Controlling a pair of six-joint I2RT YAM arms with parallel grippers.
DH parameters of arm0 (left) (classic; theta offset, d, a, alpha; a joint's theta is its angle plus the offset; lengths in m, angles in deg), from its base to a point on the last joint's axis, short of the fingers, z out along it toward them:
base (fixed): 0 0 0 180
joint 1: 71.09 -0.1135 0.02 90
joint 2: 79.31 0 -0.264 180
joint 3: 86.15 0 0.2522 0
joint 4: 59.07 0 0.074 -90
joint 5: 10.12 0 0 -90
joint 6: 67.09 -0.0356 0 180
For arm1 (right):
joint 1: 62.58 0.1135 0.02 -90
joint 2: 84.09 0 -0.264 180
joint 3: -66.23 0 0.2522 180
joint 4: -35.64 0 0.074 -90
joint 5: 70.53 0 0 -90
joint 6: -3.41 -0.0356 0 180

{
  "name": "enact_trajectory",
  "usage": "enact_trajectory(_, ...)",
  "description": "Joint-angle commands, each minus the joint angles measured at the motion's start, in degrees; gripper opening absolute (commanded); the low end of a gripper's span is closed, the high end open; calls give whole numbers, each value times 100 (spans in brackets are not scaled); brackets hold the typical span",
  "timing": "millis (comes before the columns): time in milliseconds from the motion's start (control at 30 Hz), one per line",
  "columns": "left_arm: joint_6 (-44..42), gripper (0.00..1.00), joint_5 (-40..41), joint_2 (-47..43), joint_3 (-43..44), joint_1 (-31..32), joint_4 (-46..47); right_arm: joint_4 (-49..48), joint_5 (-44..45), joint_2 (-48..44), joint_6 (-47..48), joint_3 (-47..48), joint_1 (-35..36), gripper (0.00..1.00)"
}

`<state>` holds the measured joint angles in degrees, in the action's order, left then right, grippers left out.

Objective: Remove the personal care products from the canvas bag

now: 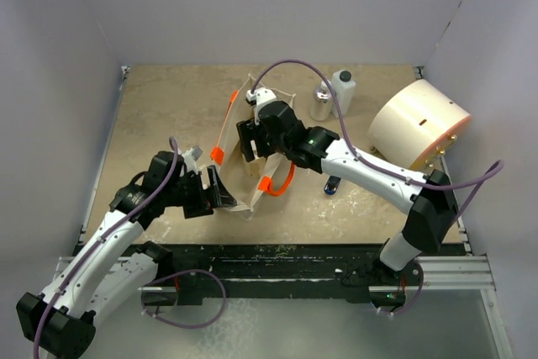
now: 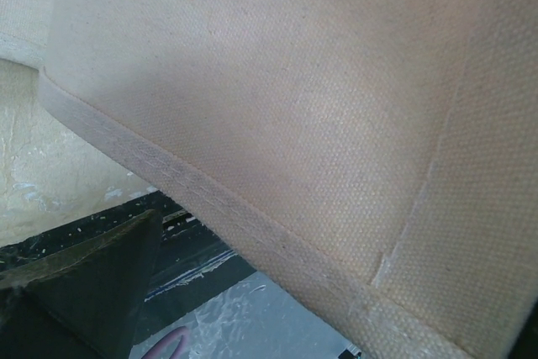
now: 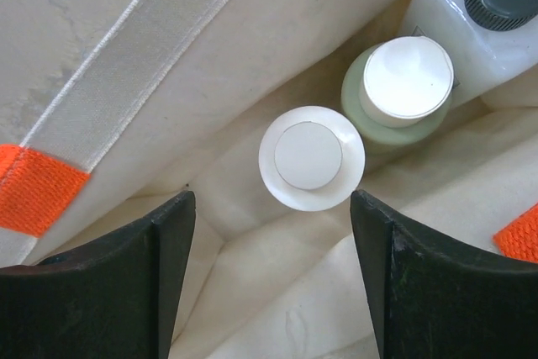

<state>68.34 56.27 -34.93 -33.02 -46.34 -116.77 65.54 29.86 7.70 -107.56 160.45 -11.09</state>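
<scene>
The right fingers (image 3: 172, 283) hang over the open mouth of the canvas bag (image 3: 277, 31), spread wide and holding nothing. Straight ahead of them, standing down inside the bag, is a round bottle with a cream cap (image 3: 311, 157). It is seen cap-on, so its long axis runs along the line of approach, not across it. In the right wrist view the cap sits in the gap between the two fingers, a little past their tips and roughly centred. A plain descent and squeeze looks like all the next move needs.

Just beside it, toward the bag's corner, stands a second beige-olive bottle (image 3: 402, 90), also cream-capped and touching or nearly touching the first. Behind that is a white squarish bottle with a dark cap (image 3: 454, 14). This neighbour lies on the side of one finger, which may brush it on the way down.

Two products are already out on the counter (image 1: 168, 115): a silver bottle (image 1: 321, 102) and a white dark-capped one (image 1: 343, 88), upright near the big cream cylinder (image 1: 418, 128).

The left fingers (image 1: 220, 192) are at the bag's near lower corner. In the left wrist view, canvas fills almost the whole picture and only one finger shows, so it cannot be told whether they clamp the cloth. The right arm is plainly the nearer one for the bottles
</scene>
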Motion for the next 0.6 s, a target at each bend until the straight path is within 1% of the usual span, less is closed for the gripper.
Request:
enact_trajectory(0, -105, 95, -27, -46, 0, -32, -79, -41, -17, 158, 145, 175, -7, 78)
enact_trajectory(167, -109, 95, -38, -52, 13, -29, -71, 43, 58, 539, 253, 281, -11, 84)
enact_trajectory(267, -111, 94, -38, -76, 9, -26, -72, 381, 335, 841, 225, 476, -16, 94)
enact_trajectory(333, -105, 95, -42, -117, 1, -29, -73, 536, 485, 980, 217, 557, -23, 97)
enact_trajectory(433, -105, 94, -53, -151, -5, -25, -63, 595, 572, 1094, 199, 575, -17, 99)
enact_trajectory(567, -116, 94, -62, -133, 0, -30, -53, 542, 611, 1301, 212, 603, -16, 98)
